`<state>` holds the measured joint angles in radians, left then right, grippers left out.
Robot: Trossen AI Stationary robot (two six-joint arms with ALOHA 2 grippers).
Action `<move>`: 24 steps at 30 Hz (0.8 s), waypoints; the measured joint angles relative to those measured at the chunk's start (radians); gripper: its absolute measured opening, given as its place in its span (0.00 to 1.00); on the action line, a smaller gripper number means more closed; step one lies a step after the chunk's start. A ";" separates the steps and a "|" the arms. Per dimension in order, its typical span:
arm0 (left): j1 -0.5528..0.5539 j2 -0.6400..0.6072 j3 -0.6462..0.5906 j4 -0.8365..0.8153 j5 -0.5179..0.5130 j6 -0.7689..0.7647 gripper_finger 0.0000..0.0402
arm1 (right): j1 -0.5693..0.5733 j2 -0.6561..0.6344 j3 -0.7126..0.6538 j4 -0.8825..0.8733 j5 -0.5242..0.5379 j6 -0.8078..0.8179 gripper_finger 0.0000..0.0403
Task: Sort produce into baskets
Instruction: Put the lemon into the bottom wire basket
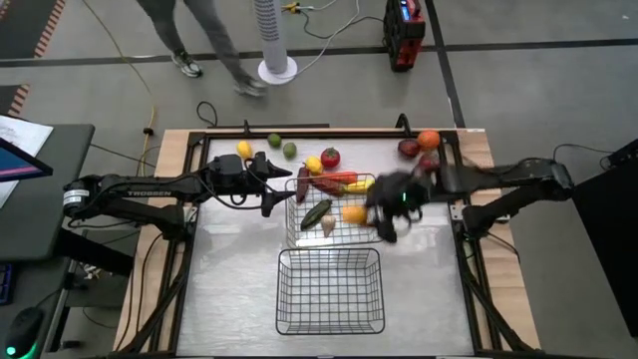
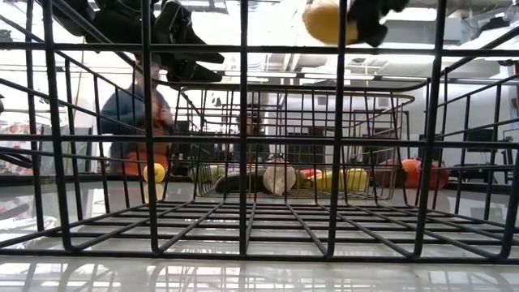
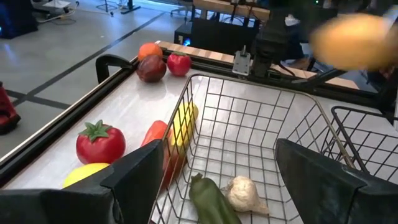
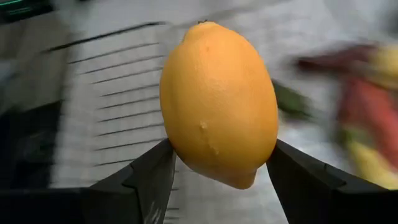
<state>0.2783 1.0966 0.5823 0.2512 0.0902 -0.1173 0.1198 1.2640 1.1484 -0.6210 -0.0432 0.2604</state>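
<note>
One lemon (image 4: 219,102), firm, smooth-skinned and probably a little slippery, is riding pinched across its middle in the right end effector (image 4: 217,163) above the far basket (image 1: 299,231), while the left end effector (image 3: 217,180) is hovering released at that basket's left edge.

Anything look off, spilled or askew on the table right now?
Nothing stands out. Both baskets sit upright: the far basket holds produce, the near basket holds none. The right gripper is closed on a lemon above the far basket, and the left gripper is open beside that basket.
</note>
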 joint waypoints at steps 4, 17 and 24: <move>0.000 0.000 0.000 0.000 0.000 -0.006 0.74 | 0.173 0.087 -0.005 0.088 -0.017 0.000 0.67; 0.000 0.000 0.000 0.001 0.000 -0.019 0.74 | 0.269 0.245 0.027 0.080 0.010 0.185 0.74; 0.000 0.000 0.000 0.001 0.000 0.001 0.74 | 0.245 0.203 0.029 0.075 0.012 0.192 0.86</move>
<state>0.2783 1.0966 0.5823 0.2523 0.0902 -0.1160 0.3648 1.4673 1.1770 -0.5465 -0.0310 0.4527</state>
